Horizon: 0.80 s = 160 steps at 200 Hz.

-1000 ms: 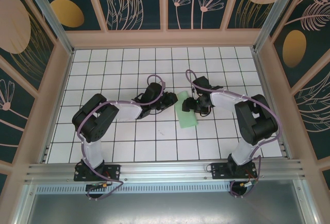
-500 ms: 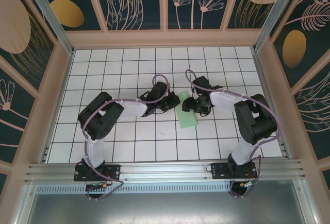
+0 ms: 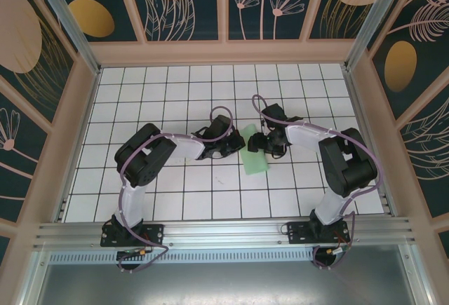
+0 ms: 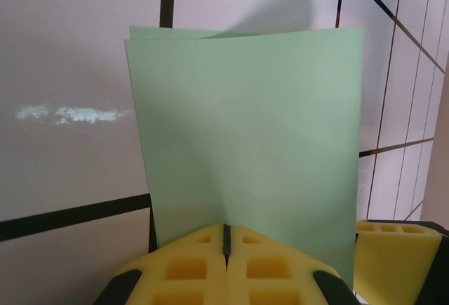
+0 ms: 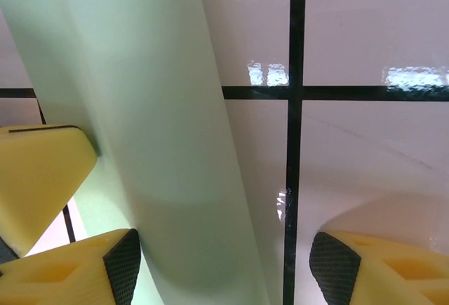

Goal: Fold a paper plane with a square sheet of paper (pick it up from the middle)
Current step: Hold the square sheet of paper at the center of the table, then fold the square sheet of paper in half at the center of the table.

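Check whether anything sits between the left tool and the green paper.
Nothing visible does. The left tool, pads shut together, sits right against the near edge of the folded green paper; no gap or object separates them.

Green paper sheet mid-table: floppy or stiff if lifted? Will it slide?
The thin pale mint-green paper sheet is probably floppy: it bows inside the open right gripper. Likely light and slippery on the glossy white grid table. Its doubled layers may stiffen it slightly.

Green sheet of paper point(image 3: 256, 161) lies just right of my left gripper point(image 3: 237, 145), touching it; right edge under my right gripper point(image 3: 261, 142).
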Motion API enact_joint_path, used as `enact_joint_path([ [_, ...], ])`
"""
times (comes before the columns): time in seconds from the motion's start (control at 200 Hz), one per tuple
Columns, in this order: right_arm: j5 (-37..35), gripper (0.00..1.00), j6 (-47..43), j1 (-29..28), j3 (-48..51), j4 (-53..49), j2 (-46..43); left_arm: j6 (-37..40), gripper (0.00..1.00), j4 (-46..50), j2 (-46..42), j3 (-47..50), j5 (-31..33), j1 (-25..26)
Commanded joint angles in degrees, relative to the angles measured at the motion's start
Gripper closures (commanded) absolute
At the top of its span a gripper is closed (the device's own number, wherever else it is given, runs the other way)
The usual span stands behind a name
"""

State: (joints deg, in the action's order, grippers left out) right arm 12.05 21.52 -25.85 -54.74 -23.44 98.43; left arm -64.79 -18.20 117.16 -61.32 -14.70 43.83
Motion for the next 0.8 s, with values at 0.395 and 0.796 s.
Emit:
enact_joint_path([
  [0.395, 7.45, 0.23, -0.84, 4.25, -0.39, 2.77, -6.97, 2.80, 1.00, 6.03, 2.23, -0.37, 1.86, 0.63],
  [0.796, 23.87, 0.76, -2.35, 6.13, -0.36, 6.90, -3.46, 4.39, 1.00, 7.58, 2.80, -1.69, 2.23, 0.63],
])
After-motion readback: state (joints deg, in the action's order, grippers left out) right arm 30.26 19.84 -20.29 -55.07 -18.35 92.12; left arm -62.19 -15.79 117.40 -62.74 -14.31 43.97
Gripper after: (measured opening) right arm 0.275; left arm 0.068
